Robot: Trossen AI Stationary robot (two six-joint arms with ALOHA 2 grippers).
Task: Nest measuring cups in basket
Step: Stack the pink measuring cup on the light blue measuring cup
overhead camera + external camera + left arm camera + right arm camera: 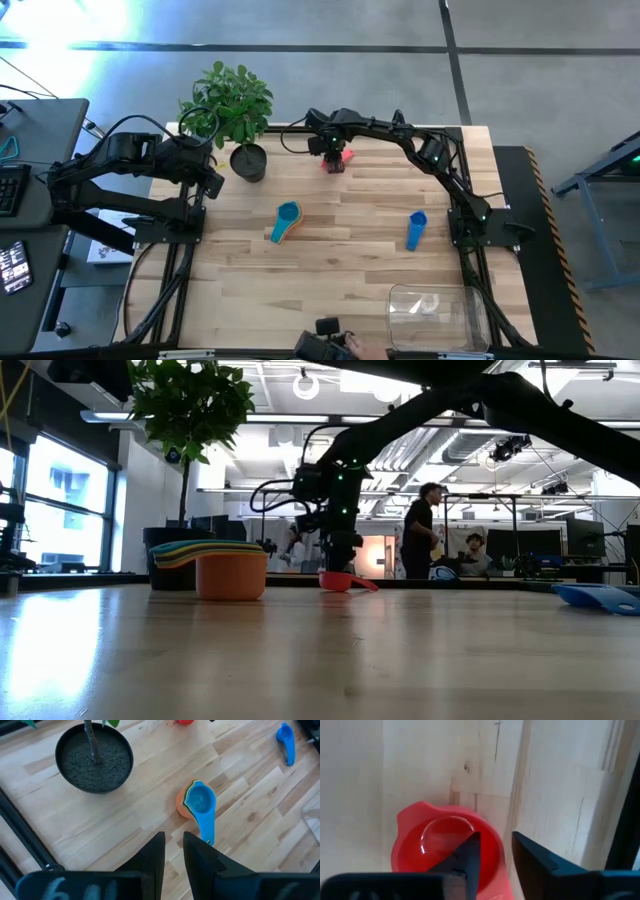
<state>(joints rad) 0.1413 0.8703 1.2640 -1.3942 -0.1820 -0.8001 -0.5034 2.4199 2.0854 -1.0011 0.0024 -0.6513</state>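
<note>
Right gripper [337, 160] straddles the rim of the pink cup [445, 845] at the table's far edge, fingers nearly clamped on it, presumably for lifting. Clear basket [437, 315] waits near the front; the nested stack [286, 219] and blue cup [416, 228] lie mid-table.

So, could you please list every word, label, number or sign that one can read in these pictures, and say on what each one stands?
No text can be read in any view.
White marks on the left tool's dark body, left wrist view: blurred, not readable.
Phone-like screen at the high view's left edge: too small to read.
Keyboard on the side desk: keys too small.
Measuring cups, plant pot, basket: no print shows.
</note>
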